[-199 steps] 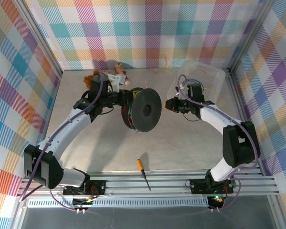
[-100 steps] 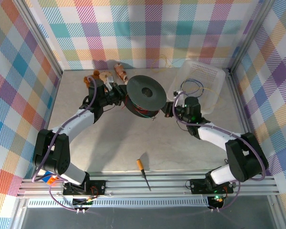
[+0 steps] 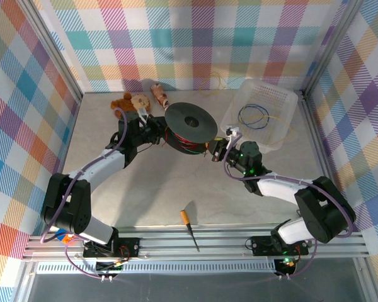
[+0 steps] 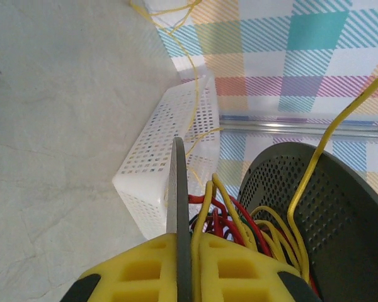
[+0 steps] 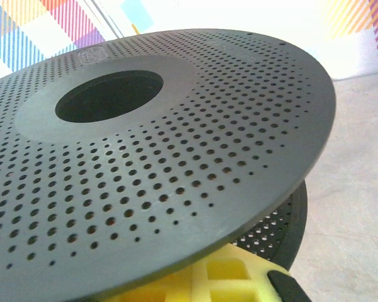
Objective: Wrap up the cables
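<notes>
- Black perforated spool [image 3: 190, 119] is held up off the table [image 3: 145, 189], mid-back, one flange facing up, between the two arms.
- Left gripper [image 3: 156, 128] at the spool's left side. Jaws closed down narrow; in the wrist view the yellow pads [image 4: 239, 270] pinch a thin grey flange edge seen edge-on. Reads as a hold on the spool.
- Right gripper [image 3: 215, 149] at the spool's right side, jaws closed. Its yellow pad [image 5: 220, 280] sits just under the rim of the upper flange, with the lower flange behind it. Whether it pinches anything cannot be made out.
- The cables [image 4: 271, 226]: thin yellow wires, mixed with red ones, bunched on the core between the two flanges. One yellow end [image 4: 340, 119] sticks up free, past the far flange.
- Another loose yellow strand [image 3: 217, 80] curls on the table at the back wall, apart from the spool.
- White perforated basket [image 3: 271, 94] at back right, just beside the spool; thin blue and yellow wire loops [image 3: 252, 115] lie inside it.
- Teddy bear [image 3: 121, 100] at back left, behind the left arm.
- Screwdriver [image 3: 189, 228] with orange handle lies at the near edge, well apart from both grippers.
</notes>
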You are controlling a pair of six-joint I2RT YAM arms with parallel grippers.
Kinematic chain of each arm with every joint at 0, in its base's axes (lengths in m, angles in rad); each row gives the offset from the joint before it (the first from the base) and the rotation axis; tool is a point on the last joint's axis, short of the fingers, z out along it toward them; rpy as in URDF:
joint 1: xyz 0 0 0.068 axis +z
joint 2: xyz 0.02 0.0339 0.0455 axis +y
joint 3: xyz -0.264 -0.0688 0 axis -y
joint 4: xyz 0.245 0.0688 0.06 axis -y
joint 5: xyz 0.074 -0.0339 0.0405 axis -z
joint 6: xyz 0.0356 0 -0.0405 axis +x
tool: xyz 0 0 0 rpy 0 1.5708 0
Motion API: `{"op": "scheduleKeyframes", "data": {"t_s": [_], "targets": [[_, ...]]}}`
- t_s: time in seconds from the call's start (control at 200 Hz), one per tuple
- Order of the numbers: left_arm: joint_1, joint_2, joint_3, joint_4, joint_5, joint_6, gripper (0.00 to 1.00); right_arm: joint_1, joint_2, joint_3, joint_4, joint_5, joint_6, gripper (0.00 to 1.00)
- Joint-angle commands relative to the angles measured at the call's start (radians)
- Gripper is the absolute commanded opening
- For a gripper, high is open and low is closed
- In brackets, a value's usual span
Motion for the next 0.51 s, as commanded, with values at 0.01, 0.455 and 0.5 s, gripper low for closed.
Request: {"op": "scheduleKeyframes", "data": {"t_s": [0.01,0.455,0.5], "targets": [[0.008,-0.063,0.020,0.179,-0.253,-0.067,0.00,0.081,0.051,0.011,0.037,-0.130,-0.022,0.00],[-0.117,-0.081,-0.041,0.217,-0.369,-0.107,0.00,0.118,0.214,0.111,0.078,-0.148,0.131,0.00],[-0.132,-0.078,-0.041,0.218,-0.374,-0.110,0.00,0.118,0.239,0.126,0.092,-0.168,0.155,0.00]]}}
